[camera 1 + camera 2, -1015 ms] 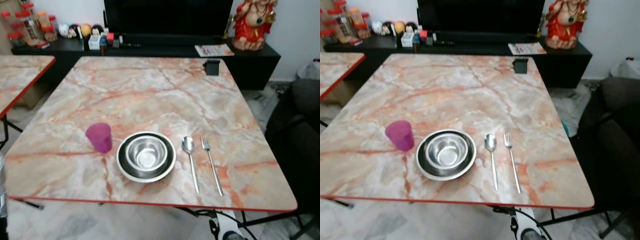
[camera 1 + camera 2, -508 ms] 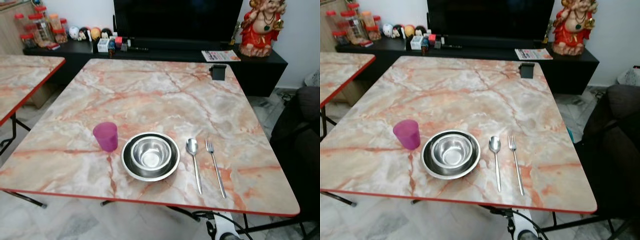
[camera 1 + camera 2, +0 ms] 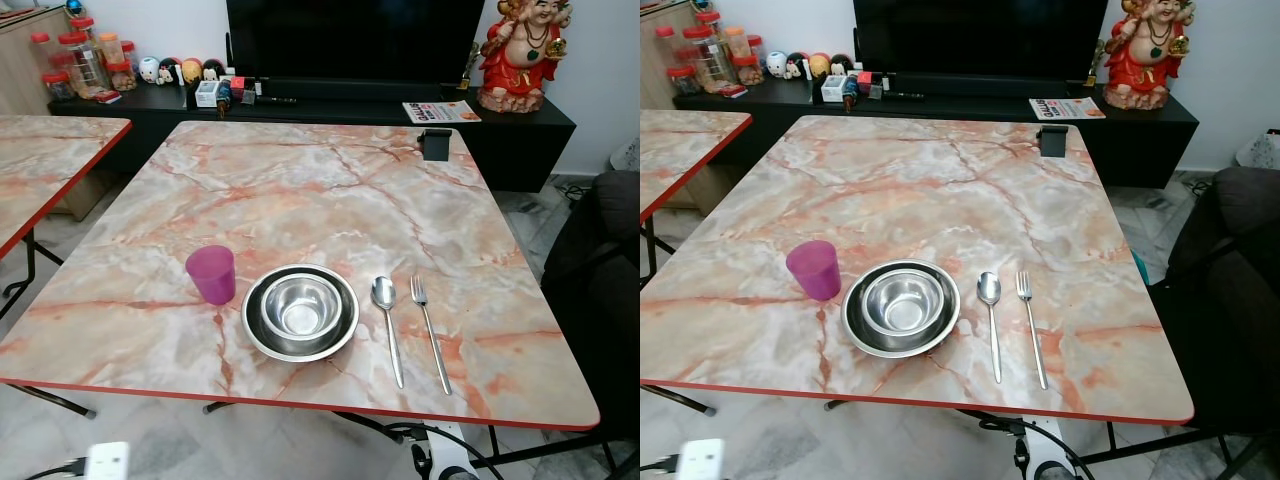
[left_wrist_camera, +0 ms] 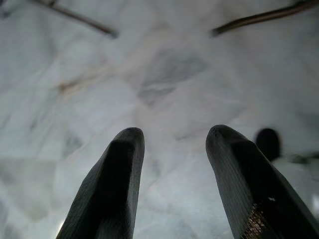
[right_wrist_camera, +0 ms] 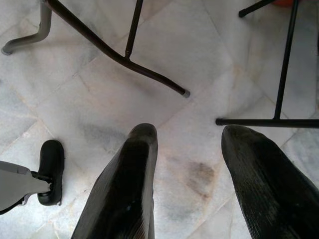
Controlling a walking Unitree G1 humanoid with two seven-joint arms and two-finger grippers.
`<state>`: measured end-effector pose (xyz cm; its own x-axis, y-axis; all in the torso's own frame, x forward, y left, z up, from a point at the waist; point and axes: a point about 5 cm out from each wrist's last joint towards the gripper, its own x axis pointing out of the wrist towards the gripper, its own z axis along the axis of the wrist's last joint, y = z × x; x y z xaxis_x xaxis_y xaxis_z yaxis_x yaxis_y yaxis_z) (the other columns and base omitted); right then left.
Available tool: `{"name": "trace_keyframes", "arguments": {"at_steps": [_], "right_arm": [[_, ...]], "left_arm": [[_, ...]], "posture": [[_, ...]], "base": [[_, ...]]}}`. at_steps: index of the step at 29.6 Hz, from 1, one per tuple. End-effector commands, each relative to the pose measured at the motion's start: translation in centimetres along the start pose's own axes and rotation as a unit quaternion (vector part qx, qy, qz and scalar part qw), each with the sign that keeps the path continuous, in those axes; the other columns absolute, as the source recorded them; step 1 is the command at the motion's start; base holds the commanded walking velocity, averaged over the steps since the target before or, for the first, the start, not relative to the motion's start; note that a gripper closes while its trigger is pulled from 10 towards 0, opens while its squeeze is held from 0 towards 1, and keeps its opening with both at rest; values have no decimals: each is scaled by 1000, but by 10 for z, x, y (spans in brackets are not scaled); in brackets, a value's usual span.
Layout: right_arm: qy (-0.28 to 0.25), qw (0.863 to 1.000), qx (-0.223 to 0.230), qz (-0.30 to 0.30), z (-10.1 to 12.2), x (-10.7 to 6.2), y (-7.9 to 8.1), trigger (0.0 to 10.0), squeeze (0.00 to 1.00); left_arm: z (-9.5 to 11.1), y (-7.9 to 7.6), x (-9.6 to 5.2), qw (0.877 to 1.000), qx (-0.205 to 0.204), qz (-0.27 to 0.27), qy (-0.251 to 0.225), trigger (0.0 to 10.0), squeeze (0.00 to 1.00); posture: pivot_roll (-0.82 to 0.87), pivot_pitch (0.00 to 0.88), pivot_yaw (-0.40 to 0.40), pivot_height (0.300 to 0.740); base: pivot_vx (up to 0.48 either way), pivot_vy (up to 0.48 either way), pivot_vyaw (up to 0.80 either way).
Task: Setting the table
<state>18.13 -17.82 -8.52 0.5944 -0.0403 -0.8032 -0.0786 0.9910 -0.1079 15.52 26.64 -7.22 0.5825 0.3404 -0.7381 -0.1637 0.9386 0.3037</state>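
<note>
A shallow round steel plate (image 3: 300, 312) is seen in the lower centre of the left eye view, near the front edge of the pink-and-orange marbled bench with a red rim (image 3: 330, 190). A smaller shiny steel bowl (image 3: 298, 305) is nested in the plate; nothing is seen inside the bowl. Just to the left of the plate an upright magenta plastic cup (image 3: 211, 273) is placed, close to the plate's rim; its contents cannot be told. To the right of the plate a steel spoon (image 3: 387, 323) and a steel fork (image 3: 430, 331) are laid side by side, apart from each other, bowl and tines pointing to the far side of the bench. A small black box-like object (image 3: 435, 144) is set at the far right corner.

In the left wrist view the left hand (image 4: 172, 172) is pointed down at the pale marble floor (image 4: 164, 79), its two black fingers (image 4: 117, 184) held apart with nothing between them. In the right wrist view the right hand (image 5: 192, 174) is likewise aimed at the floor beside black bench legs (image 5: 134, 55), fingers apart and holding nothing.
</note>
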Motion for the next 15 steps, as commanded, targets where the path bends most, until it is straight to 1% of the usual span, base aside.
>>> {"name": "trace_keyframes", "arguments": {"at_steps": [1, 2, 3, 4, 6, 8, 10, 11, 15], "right_arm": [[1, 1000, 7, -5, 2, 1, -1, 10000, 0], [5, 1000, 7, -4, 1, 1, -2, 10000, 0], [5, 1000, 7, -4, 1, 1, -2, 10000, 0], [11, 1000, 4, -4, -1, 0, -3, 10000, 0], [16, 1000, 2, -6, -2, 0, -5, 10000, 0], [36, 999, -17, -3, -9, -1, -5, 10000, 0], [45, 999, -16, -5, -13, -2, -6, 10000, 0], [43, 999, -7, -10, -13, -2, -7, 10000, 0], [43, 999, -5, -12, -13, -2, -7, 10000, 0]], "left_arm": [[1, -10, 0, 999, 19, -27, -5, 10000, 0], [7, -25, 0, 998, 14, -51, -19, 10000, 0], [7, -25, 0, 998, 14, -51, -19, 10000, 0], [11, -34, 0, 997, 12, -64, -29, 10000, 0], [13, -38, 0, 997, 18, -71, -34, 10000, 0], [14, -45, 0, 996, 16, -85, -32, 10000, 0], [14, -49, 0, 995, 26, -92, -29, 10000, 0], [13, -51, -1, 995, 19, -99, -27, 10000, 0], [13, -52, -1, 994, 14, -103, -26, 10000, 0]], "posture": [[19, 0, 21, 740], [7, 0, 21, 740], [7, 0, 21, 740], [5, 0, 20, 740], [-2, 0, 19, 740], [-13, 0, 23, 740], [-15, 0, 23, 740], [-15, 0, 23, 740], [-15, 0, 23, 740]], "base": [[0, 0, 0], [0, 0, 0], [0, 0, 0], [0, 0, 0], [0, 0, 0], [0, 0, 0], [0, 0, 0], [0, 0, 0], [0, 0, 0]]}}
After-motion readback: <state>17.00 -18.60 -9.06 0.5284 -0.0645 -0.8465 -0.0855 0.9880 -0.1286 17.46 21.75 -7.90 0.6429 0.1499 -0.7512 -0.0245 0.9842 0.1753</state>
